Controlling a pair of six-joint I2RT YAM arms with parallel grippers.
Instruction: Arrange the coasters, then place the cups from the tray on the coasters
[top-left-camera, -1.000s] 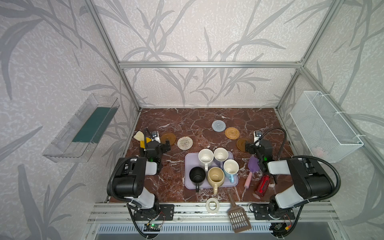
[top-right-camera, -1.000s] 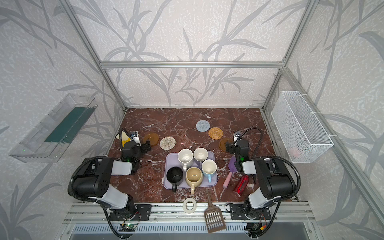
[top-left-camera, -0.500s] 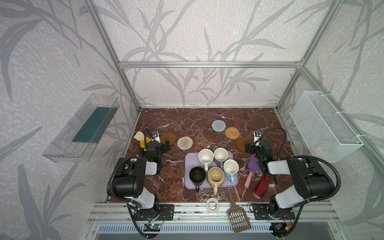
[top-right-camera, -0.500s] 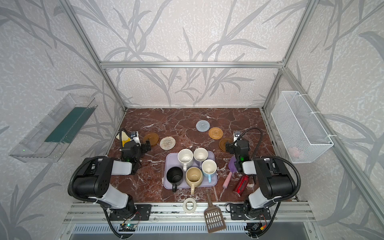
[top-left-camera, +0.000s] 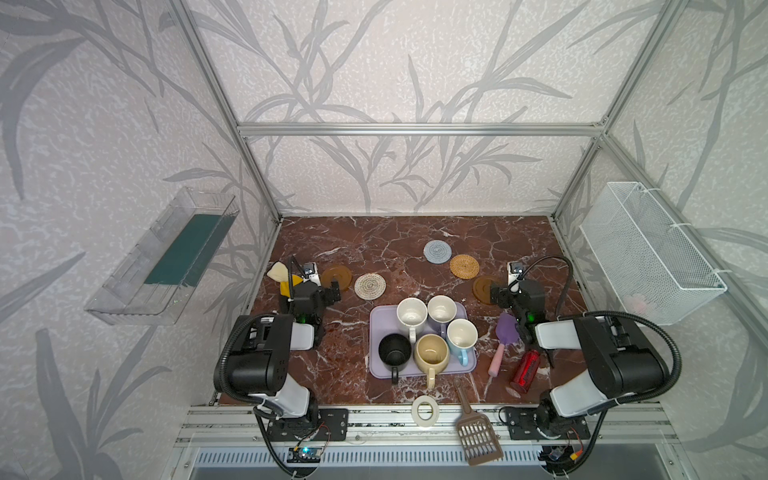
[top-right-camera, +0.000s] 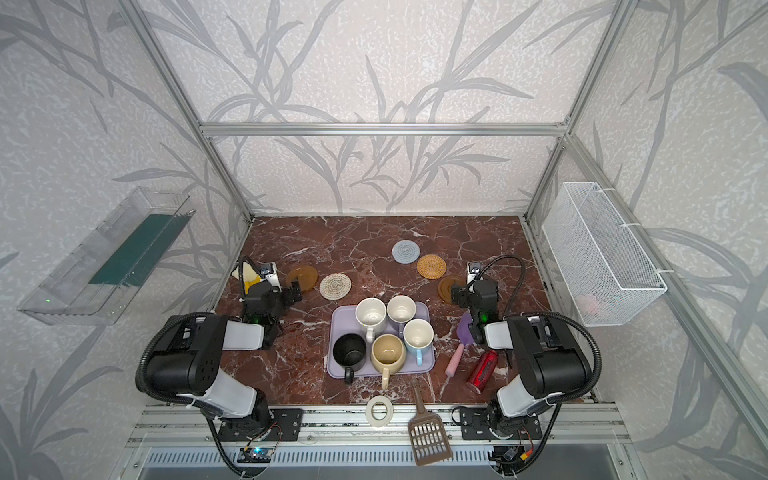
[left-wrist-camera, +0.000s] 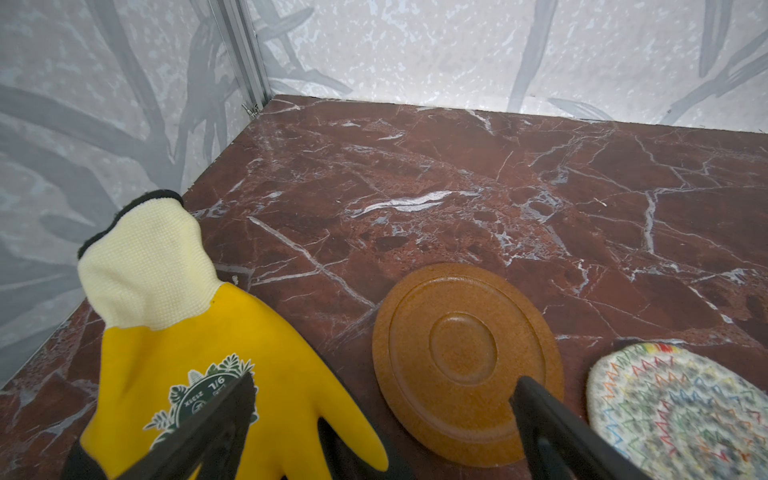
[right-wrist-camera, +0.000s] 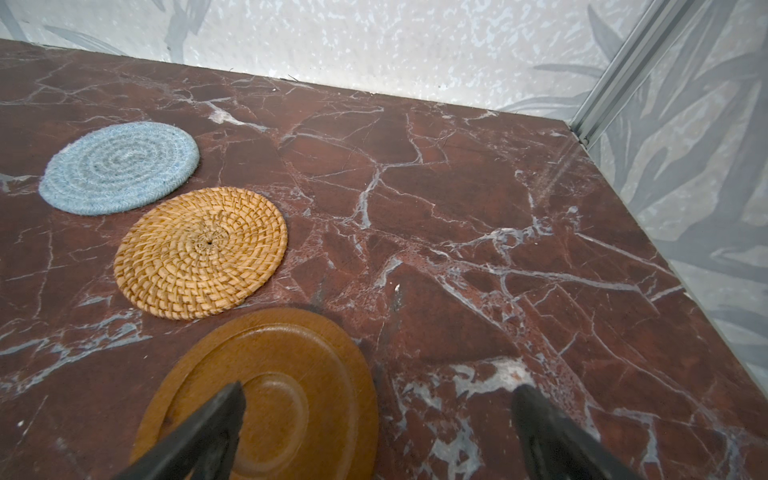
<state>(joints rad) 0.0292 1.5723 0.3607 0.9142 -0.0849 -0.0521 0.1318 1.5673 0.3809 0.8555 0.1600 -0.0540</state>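
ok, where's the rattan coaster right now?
In both top views the rattan coaster lies flat right of centre, between the grey-blue coaster farther back and the right-hand brown wooden coaster nearer the front.

Bare tabletop (top-left-camera: 353, 237) is stretching wide open behind the coasters (top-left-camera: 437, 251). Five mugs (top-left-camera: 411, 314) are crowding the tray (top-left-camera: 379, 326), rims nearly touching, leaving tight gaps. A glove (left-wrist-camera: 208, 353) is blocking the left edge; a spatula (top-left-camera: 505, 336) and can (top-left-camera: 527, 371) are cluttering the right.

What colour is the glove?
The glove is yellow with a cream cuff; the left wrist view shows it best.
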